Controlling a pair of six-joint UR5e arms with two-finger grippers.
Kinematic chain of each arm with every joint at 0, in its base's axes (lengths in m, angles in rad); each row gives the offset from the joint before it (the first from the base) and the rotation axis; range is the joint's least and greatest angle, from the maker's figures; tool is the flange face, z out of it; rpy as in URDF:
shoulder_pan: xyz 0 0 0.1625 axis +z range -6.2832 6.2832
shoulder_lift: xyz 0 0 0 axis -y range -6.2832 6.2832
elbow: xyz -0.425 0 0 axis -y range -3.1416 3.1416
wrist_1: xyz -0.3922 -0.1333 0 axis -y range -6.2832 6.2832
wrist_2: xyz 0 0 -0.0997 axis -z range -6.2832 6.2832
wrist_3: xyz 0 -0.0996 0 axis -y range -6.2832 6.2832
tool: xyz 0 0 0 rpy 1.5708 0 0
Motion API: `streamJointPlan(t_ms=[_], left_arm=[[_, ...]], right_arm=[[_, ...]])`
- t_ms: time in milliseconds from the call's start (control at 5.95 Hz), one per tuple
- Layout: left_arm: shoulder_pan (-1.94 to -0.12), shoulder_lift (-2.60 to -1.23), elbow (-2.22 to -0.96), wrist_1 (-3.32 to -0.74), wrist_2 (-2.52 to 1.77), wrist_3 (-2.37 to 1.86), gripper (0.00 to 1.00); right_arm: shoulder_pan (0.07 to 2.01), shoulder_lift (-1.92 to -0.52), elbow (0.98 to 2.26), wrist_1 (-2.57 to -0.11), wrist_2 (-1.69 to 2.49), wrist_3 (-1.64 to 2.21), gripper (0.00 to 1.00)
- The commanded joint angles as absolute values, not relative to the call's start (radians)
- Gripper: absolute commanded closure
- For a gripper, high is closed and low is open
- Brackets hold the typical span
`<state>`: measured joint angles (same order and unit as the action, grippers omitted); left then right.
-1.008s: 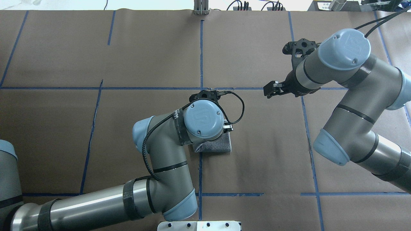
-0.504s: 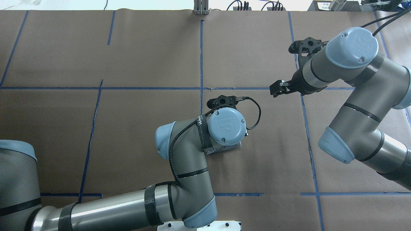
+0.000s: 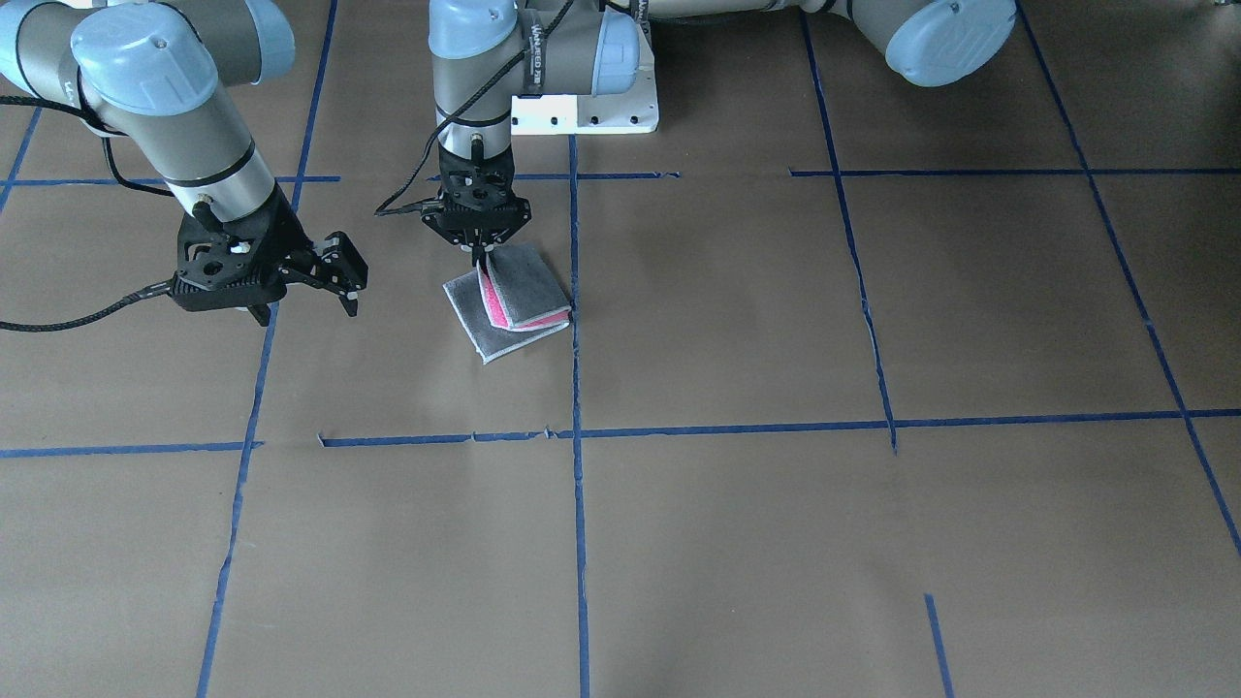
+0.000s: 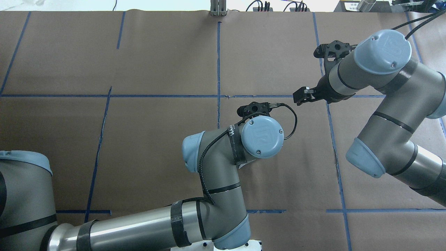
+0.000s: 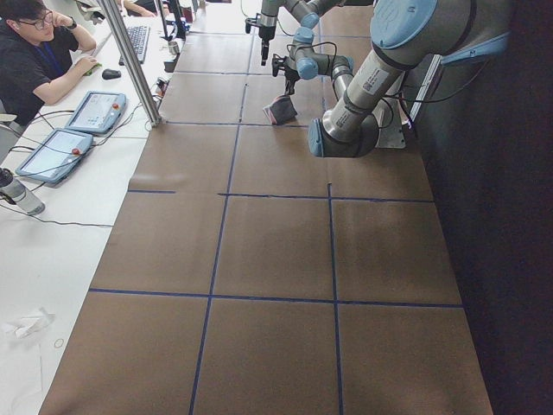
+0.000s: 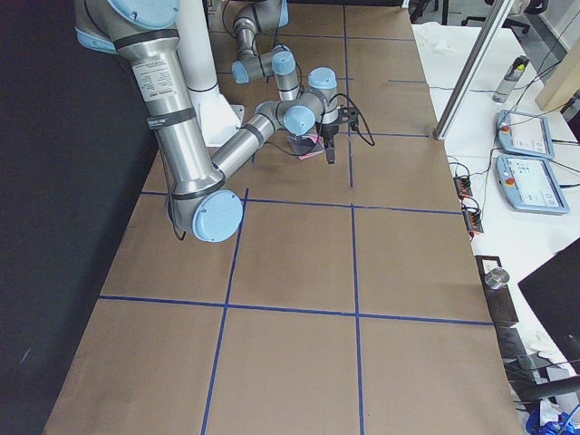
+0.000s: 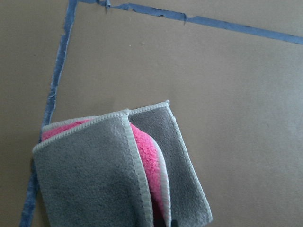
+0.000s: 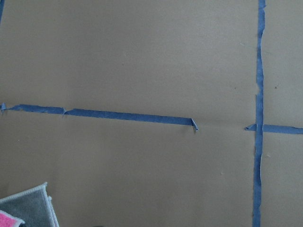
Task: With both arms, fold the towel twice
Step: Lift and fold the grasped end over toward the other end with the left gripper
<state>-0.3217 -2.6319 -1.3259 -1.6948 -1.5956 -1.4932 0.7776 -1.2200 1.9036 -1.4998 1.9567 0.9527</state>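
Note:
The towel (image 3: 509, 302) lies folded on the brown table, grey outside with pink showing between the layers. My left gripper (image 3: 482, 256) points straight down and is shut on the towel's upper layers at its robot-side edge, holding them slightly raised. The left wrist view shows the towel (image 7: 118, 170) with the layers fanned apart. In the overhead view my left wrist (image 4: 262, 136) hides the towel. My right gripper (image 3: 305, 302) hangs open and empty above the table, well apart from the towel on its side. A towel corner (image 8: 28, 208) shows in the right wrist view.
Brown paper with blue tape lines (image 3: 574, 427) covers the table. The white robot base (image 3: 582, 107) stands behind the towel. An operator (image 5: 39, 52) sits at a side desk with tablets (image 5: 95, 111) beyond the table's edge.
My left arm has moved to the right and a little forward, carrying the towel's held edge with it. My right gripper shifted slightly right and then stayed still.

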Motion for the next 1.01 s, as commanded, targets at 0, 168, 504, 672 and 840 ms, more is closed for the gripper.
streamJointPlan(t_ms=[0,168,504,672,840], left_arm=[[-0.322,-2.680,-1.259,-1.701,-1.578,-1.491,0.25],[-0.330,-2.681,-1.261,-1.698,-1.580,-1.465,0.00],[-0.389,-2.653,-1.299,-1.681,-1.667,-1.390,0.00],[-0.447,-2.558,-1.410,-1.646,-1.752,-1.317,0.00],[-0.497,-2.434,-1.603,-1.532,-1.787,-1.173,0.00]], right_arm=[[0.804,-1.223,1.904,-1.500,2.001,0.907,0.00],[0.824,-1.224,1.904,-1.500,2.026,0.878,0.00],[0.868,-1.259,1.908,-1.499,2.075,0.804,0.00],[0.888,-1.290,1.910,-1.499,2.075,0.766,0.00],[0.912,-1.328,1.911,-1.499,2.075,0.752,0.00]])
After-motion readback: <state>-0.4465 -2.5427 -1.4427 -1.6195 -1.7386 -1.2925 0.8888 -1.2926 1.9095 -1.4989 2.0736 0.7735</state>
